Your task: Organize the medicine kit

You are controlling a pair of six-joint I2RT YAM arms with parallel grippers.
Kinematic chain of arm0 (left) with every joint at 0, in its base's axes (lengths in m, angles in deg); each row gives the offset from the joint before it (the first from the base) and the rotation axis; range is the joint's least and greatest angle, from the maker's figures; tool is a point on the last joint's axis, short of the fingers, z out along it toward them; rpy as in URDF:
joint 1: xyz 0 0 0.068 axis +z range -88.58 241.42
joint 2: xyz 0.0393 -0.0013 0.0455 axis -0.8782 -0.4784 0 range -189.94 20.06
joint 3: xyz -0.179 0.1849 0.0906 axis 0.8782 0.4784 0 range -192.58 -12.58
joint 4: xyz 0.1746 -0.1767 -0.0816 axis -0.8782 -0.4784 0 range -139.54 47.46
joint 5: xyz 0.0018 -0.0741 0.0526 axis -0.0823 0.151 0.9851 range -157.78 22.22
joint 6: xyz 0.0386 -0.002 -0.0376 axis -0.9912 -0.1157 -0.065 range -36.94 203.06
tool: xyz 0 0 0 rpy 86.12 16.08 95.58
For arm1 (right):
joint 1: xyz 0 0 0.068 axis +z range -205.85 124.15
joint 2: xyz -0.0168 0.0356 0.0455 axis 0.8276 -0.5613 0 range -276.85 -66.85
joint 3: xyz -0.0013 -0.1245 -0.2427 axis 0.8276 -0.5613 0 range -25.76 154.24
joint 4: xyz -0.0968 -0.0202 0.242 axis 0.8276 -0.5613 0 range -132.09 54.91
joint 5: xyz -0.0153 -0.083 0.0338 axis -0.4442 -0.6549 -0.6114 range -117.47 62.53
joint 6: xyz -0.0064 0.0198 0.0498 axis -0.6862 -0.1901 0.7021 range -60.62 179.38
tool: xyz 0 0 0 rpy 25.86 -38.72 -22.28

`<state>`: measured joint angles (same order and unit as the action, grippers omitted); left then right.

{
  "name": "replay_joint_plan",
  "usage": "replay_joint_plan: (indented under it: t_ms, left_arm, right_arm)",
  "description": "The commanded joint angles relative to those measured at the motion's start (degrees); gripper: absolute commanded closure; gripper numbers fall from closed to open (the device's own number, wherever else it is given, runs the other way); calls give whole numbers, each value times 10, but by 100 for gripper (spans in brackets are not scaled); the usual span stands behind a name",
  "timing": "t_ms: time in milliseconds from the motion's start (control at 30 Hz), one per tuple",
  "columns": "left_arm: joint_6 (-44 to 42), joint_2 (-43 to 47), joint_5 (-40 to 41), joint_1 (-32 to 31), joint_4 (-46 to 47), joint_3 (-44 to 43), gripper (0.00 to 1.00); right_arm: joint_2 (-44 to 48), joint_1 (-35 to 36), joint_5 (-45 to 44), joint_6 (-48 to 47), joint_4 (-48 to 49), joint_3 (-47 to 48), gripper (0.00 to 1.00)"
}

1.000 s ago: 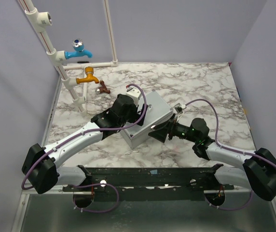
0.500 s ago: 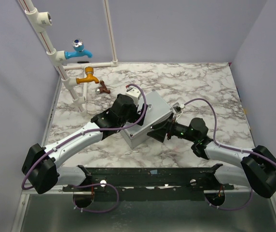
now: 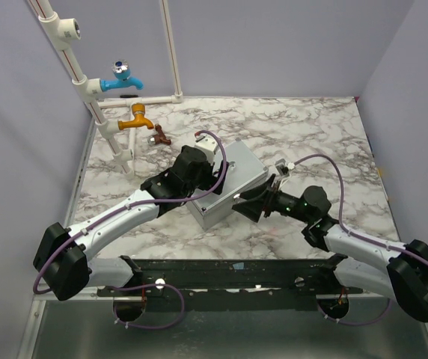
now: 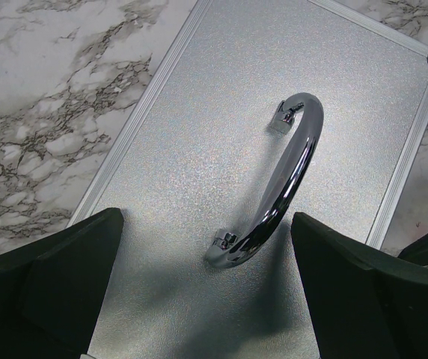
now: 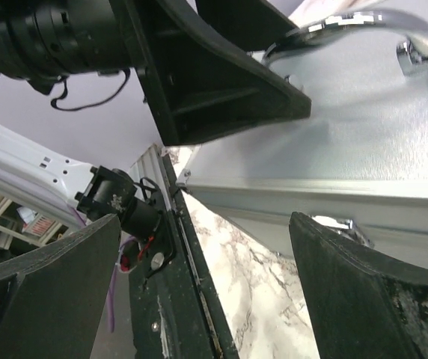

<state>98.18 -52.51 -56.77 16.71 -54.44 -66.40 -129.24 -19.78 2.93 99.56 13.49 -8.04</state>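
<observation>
With the medicine kit (image 3: 244,168) closed, the left gripper (image 4: 208,232), jaws spread, hangs directly above its handle (image 4: 285,179). The right gripper (image 5: 203,221), likewise spread, faces its front wall.

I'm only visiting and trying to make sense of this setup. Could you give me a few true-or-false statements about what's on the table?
1. The grey metal rectangular box has its lid shut. True.
2. The left gripper is clamped on the curved chrome handle. False: it is open above the lid, and the handle is not gripped.
3. The right gripper is holding a small bottle. False: it is open and empty, at the box's front side.
4. A blue tap sits above an orange tap at the back left. True.
</observation>
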Motion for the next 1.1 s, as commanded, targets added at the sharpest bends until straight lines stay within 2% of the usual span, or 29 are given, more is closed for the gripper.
replay_joint_plan:
  t_ms: [0,433,1067]
  left_arm:
    - [28,-18,-21,-1,-82,35,2]
    - [27,-23,-24,-1,-82,30,2]
    - [26,-28,-27,-1,-83,31,2]
  right_arm:
    - [14,3,-21,-13,-33,-29,3]
    - [-65,4,-24,20,32,-47,13]
    - [-150,4,-19,36,129,-28,13]
